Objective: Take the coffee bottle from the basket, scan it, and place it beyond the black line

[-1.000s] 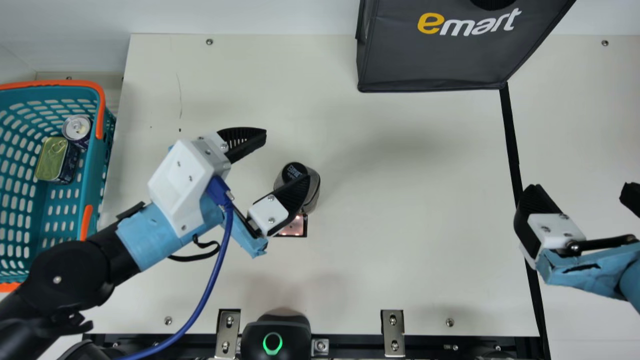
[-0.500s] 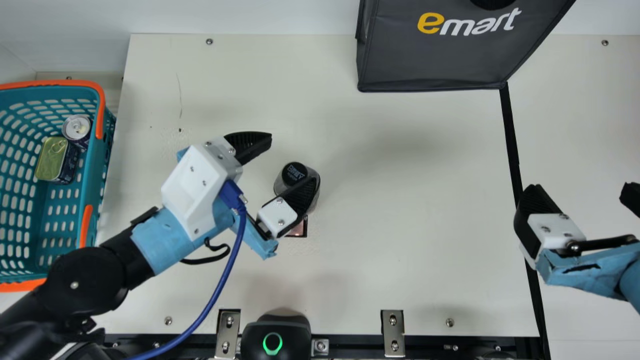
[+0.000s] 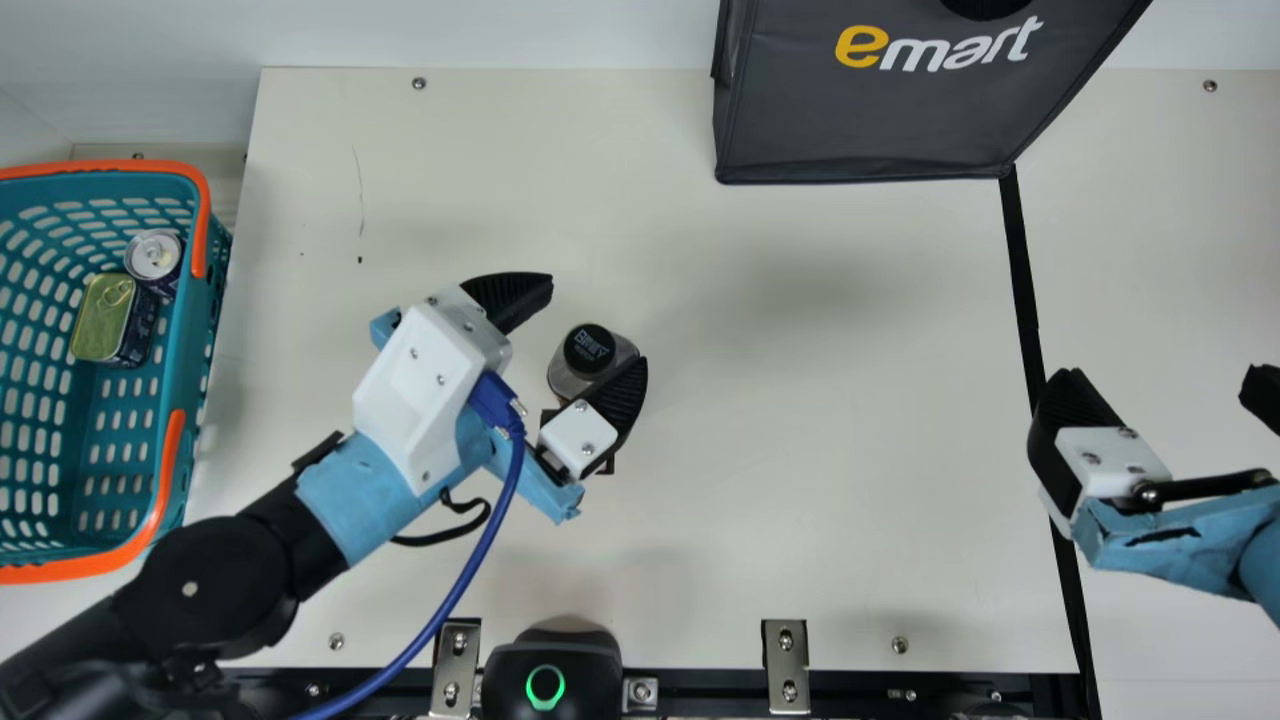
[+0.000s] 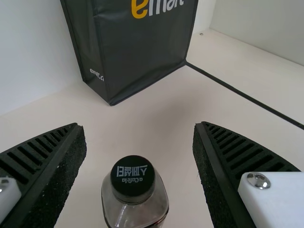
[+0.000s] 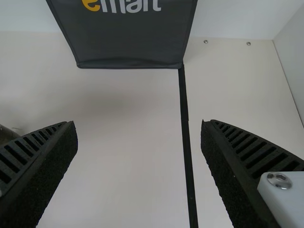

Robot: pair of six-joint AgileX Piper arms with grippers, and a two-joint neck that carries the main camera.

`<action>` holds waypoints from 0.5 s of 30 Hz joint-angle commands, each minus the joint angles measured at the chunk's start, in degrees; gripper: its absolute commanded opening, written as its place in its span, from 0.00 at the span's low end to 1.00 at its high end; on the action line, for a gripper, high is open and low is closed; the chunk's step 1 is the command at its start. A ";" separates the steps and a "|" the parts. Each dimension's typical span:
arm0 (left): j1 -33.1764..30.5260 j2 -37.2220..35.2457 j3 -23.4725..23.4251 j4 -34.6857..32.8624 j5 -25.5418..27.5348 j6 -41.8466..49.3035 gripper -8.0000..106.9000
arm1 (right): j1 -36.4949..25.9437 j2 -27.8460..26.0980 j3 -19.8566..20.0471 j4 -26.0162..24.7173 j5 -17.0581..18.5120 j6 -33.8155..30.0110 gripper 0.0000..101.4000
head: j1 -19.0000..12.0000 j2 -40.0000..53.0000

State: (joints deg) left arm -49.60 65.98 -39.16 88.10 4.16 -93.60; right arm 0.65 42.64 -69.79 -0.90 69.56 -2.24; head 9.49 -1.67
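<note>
A squat coffee bottle of clear plastic with a dark round cap [image 3: 567, 379] stands upright on the cream, smooth-faced table [image 3: 800, 520], short of the long matte black line [image 3: 1022, 280]; the left gripper [image 3: 598, 322], white-housed with black ribbed fingers, is wide apart around it, and the left wrist view shows a gap on either side of the cap; in the main view one finger overlaps the bottle's near side; by that finger, the corner of a dark flat square [image 3: 608, 467] peeks out.

In the way towards the line hangs the right gripper [image 3: 1158, 375], also wide and holding nothing, one finger over the strip and the other past it; a boxy dark-grey fabric bag with stitched edges [image 3: 860, 130] stands at the table's far side, its corner meeting the line; a glossy blue cable [image 3: 482, 555] curves down from the left gripper; a black rounded device with a glowing green ring [image 3: 590, 670] sits at the near edge between metal brackets [image 3: 786, 650]; the perforated teal plastic basket with orange handles [image 3: 198, 350] holds a round silver-topped can [image 3: 154, 255] and a rounded rectangular gold-lidded tin [image 3: 103, 318].
</note>
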 commanded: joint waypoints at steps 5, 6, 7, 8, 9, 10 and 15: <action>-6.59 -0.65 -1.50 -17.31 8.36 13.32 0.85 | 0.00 0.00 0.00 0.00 0.00 0.00 0.90 | -1.57 0.09; -7.52 -0.89 -1.92 -19.51 9.59 15.14 0.85 | 0.00 0.00 0.00 0.00 0.00 0.00 0.90 | -1.57 0.09; -8.19 -1.11 -2.33 -21.52 10.60 16.87 0.85 | 0.00 0.00 0.00 0.00 0.00 0.00 0.90 | -1.57 0.09; -8.92 -1.38 -2.80 -23.65 11.75 18.72 0.85 | 0.00 0.00 0.00 0.00 0.00 0.00 0.90 | -1.57 0.09; -9.49 -1.63 -3.27 -25.60 12.78 20.45 0.85 | 0.00 0.00 0.00 0.00 0.00 0.00 0.90 | -1.57 0.09; -9.89 -1.89 -3.67 -27.37 13.65 22.07 0.85 | 0.00 0.00 0.00 0.00 0.00 0.00 0.90 | -1.57 0.09; -10.46 -2.98 -5.31 -34.15 16.60 29.00 0.85 | 0.00 0.00 0.00 0.00 0.00 0.00 0.90 | -1.57 0.09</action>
State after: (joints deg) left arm -60.19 63.17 -44.25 58.47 20.33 -68.66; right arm 0.65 42.64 -69.79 -0.90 69.56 -2.24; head 9.49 -1.58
